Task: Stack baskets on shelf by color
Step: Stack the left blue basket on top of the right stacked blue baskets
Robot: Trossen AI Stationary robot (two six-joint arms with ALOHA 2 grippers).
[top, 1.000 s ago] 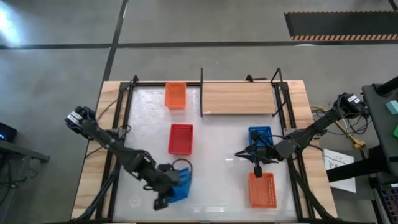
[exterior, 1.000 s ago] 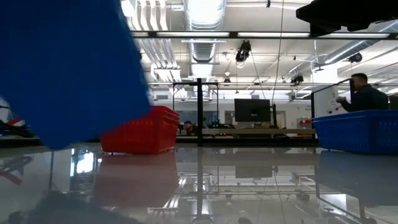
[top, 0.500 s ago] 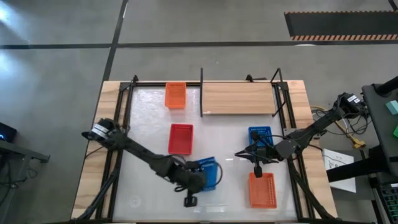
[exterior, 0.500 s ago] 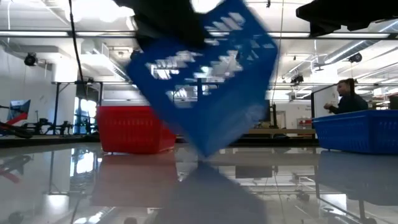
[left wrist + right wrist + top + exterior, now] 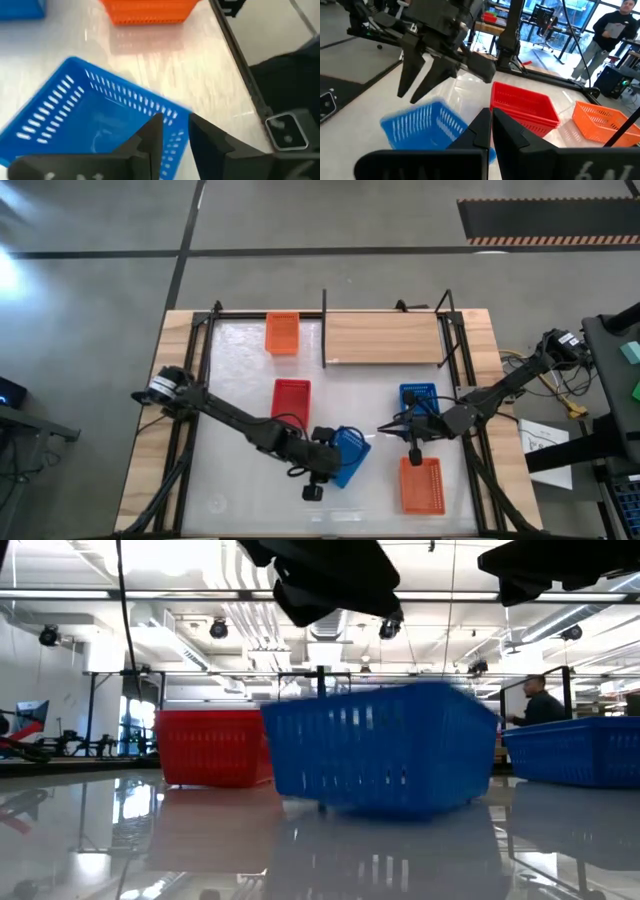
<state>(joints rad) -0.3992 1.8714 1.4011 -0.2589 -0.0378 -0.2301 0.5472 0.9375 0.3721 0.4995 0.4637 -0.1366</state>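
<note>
My left gripper (image 5: 322,458) is opening above a blue mesh basket (image 5: 347,455) near the table's middle front; the basket also shows in the low view (image 5: 380,750). My right gripper (image 5: 385,427) is shut and empty; it points toward the table's left, between a second blue basket (image 5: 418,398) and an orange basket (image 5: 421,485) that stand on the table. A red basket (image 5: 291,402) stands left of centre. Another orange basket (image 5: 282,333) stands at the far edge beside the light-wood shelf (image 5: 385,337), which carries nothing. My left gripper has both fingers above the blue basket, with nothing between them. The fingers come slanting down from the table's left. The basket is upright, nearly level, low at the tabletop; whether it rests there I cannot tell.
Black frame posts (image 5: 324,330) stand at the shelf's ends. Bare white tabletop (image 5: 230,480) lies at the near left. A person (image 5: 540,705) stands in the room beyond the table.
My left gripper has carried the blue basket from the near left toward the table's right and down. The basket was tipped and held high half a second ago; now it is nearly level, low at the tabletop. My right arm has kept still.
</note>
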